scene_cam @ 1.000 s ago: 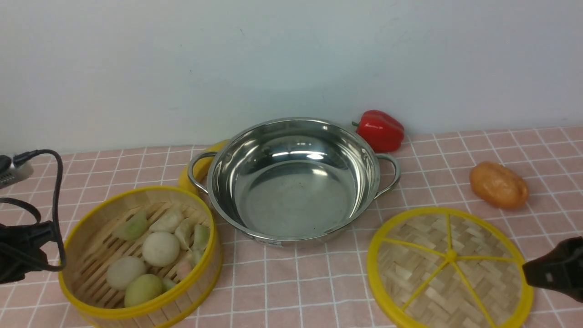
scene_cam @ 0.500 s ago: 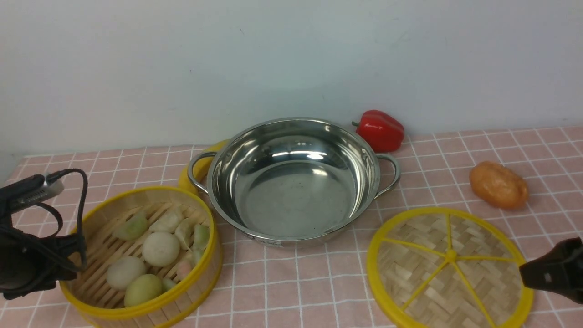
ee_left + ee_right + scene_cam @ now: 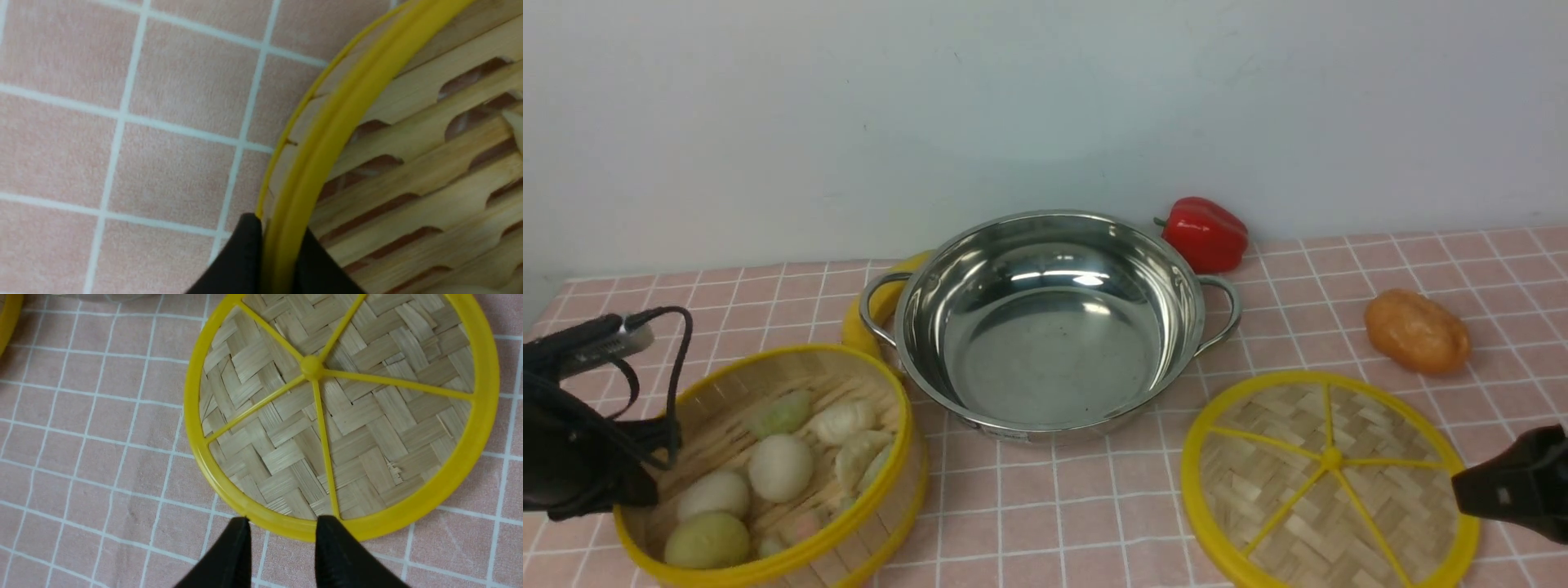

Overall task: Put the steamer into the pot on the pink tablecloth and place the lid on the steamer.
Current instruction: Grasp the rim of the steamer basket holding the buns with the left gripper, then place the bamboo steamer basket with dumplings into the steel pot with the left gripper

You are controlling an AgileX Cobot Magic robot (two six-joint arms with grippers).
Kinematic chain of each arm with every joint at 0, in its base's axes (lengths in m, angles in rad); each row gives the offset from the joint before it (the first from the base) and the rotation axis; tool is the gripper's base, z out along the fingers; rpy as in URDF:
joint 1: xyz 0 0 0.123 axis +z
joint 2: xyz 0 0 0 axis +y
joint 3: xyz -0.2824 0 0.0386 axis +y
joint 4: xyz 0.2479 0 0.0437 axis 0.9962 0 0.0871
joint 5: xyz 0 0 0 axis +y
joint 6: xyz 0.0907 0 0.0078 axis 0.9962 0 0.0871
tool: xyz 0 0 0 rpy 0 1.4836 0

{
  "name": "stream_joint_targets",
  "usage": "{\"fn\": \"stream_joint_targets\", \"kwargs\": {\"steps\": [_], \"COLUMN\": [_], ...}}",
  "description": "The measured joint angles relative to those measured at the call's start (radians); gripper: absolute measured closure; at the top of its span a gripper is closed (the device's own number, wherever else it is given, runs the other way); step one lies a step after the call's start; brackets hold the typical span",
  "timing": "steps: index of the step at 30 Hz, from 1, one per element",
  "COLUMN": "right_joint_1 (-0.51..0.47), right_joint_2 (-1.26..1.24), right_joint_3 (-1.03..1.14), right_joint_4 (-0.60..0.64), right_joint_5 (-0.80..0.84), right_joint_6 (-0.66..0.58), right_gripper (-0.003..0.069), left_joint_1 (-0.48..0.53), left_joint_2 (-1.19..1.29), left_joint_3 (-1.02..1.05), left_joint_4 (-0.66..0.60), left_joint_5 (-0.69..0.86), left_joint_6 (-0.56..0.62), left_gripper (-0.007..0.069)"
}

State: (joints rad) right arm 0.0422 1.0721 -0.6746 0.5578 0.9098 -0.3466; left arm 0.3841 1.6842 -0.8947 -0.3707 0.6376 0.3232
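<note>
Steamer (image 3: 335,134) rim — clamped, left end effector (image 3: 278,229)

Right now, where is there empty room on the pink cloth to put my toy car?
Widest bare patch: the pink tablecloth in front of the pot, between steamer and lid. Another lies at the back left, behind the steamer. A smaller one sits between red pepper and potato. Crowded: the tight gap between steamer and pot.

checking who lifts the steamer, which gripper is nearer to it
Left. The left gripper pinches the steamer by its yellow rim; the right gripper is far off, at the lid.
</note>
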Motion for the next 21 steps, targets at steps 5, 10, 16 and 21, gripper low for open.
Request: {"fn": "stream_joint_targets", "kwargs": {"steps": [5,10,16,21], "right_joint_1": [0.0,0.0,0.0,0.0], "right_joint_2": [0.0,0.0,0.0,0.0], "right_joint_3": [0.0,0.0,0.0,0.0], "right_joint_4": [0.0,0.0,0.0,0.0], "right_joint_5": [0.014,0.018,0.021,0.021], "right_joint_6": [0.0,0.0,0.0,0.0], "right_gripper": [0.0418,0.0418,0.0418,0.0418], "left_joint_1": [0.036,0.04,-0.139,-0.429], "left_joint_2": [-0.02,-0.05,-0.046,0.076], "left_joint_3": [-0.243,-0.484,-0.652,-0.749], "left_joint_4": [0.083,0.168,0.17,0.168], "left_joint_5": [0.206,0.341,0.37,0.35], "left_joint_6": [-0.042,-0.115,-0.136,-0.203], "left_gripper": [0.0585,0.0585,0.0585,0.0585]}}
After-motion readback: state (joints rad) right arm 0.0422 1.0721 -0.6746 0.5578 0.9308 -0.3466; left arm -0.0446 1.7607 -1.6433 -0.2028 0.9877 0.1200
